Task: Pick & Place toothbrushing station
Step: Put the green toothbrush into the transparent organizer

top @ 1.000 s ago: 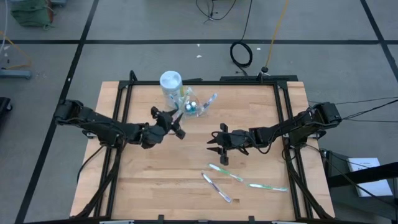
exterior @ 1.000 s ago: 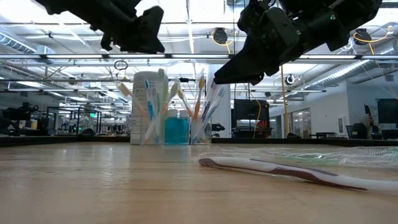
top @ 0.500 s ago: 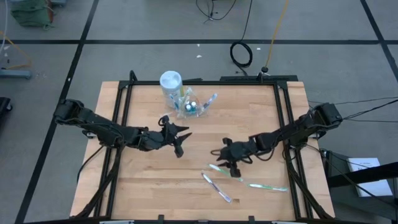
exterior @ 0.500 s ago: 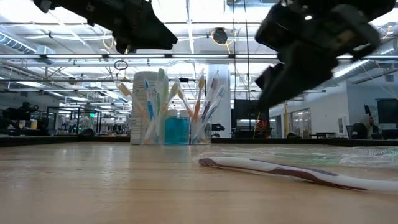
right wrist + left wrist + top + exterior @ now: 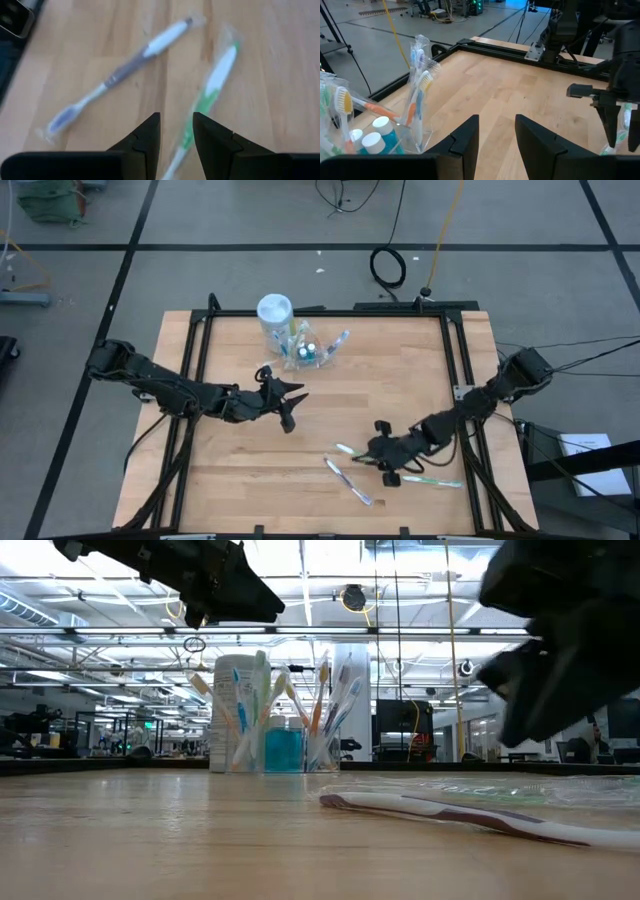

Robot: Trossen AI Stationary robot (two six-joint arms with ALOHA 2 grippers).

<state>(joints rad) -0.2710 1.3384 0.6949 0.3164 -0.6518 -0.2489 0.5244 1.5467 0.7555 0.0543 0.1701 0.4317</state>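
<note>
The clear holder [image 5: 306,348] stands at the table's far middle with several toothbrushes and blue tubes [image 5: 374,143] in it; it also shows in the low view [image 5: 290,730]. Three wrapped toothbrushes lie on the table near the front: a purple one [image 5: 348,482] and two green ones [image 5: 346,449] [image 5: 432,479]. My right gripper [image 5: 368,459] is open just above them; in the right wrist view [image 5: 175,131] its fingers stand over a green toothbrush [image 5: 212,82], with the purple one [image 5: 125,70] beside. My left gripper [image 5: 295,408] is open and empty near the table's middle, on the near side of the holder.
A white cylinder [image 5: 274,310] stands against the holder's far left side. Black frame rails [image 5: 455,360] run along the table's left, right and far edges. Bare wood lies between the two grippers and along the near left.
My right gripper has gone down and toward the table's near right, from mid-table to just over the loose toothbrushes. My left gripper has moved a little away from the holder toward the near edge, then kept still. The toothbrushes have not moved.
</note>
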